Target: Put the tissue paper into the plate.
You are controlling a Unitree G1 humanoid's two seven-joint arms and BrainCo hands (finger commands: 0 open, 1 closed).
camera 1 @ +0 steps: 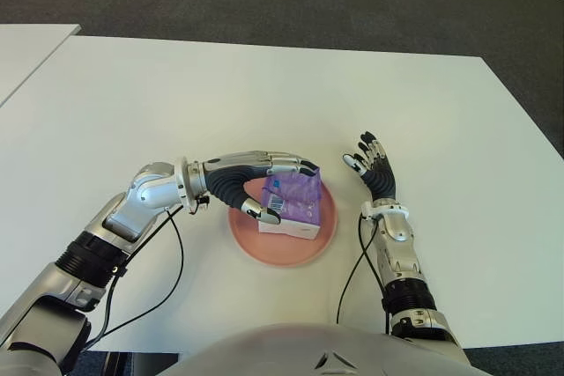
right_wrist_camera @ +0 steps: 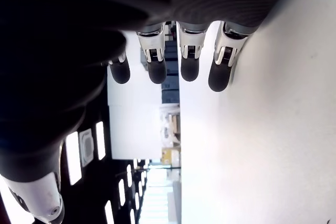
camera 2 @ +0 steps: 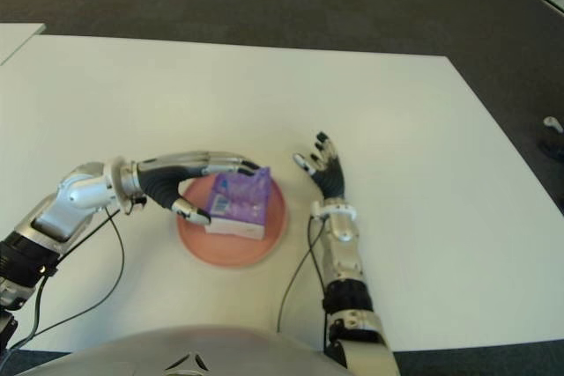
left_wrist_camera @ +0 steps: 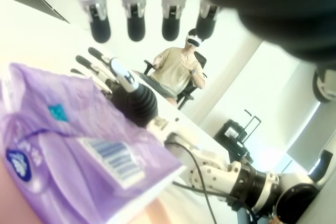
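— Where is the tissue paper (camera 1: pixel 293 204) sitting?
— It's lying in the pink plate (camera 1: pixel 284 251), a purple pack with a barcode label and a white underside.
— Is the left hand (camera 1: pixel 264 184) gripping it?
— Its fingers (left_wrist_camera: pixel 135 22) are arching loosely over the pack, spread rather than clamping; the thumb is sitting near the barcode end.
— And the right hand (camera 1: pixel 373 163)?
— It's showing beside the plate, on its right, over the white table (camera 1: pixel 264 94), fingers extended, holding nothing.

glossy purple plastic tissue pack (camera 1: pixel 295 201), matt pink plate (camera 1: pixel 264 251), smooth white table (camera 1: pixel 264 103).
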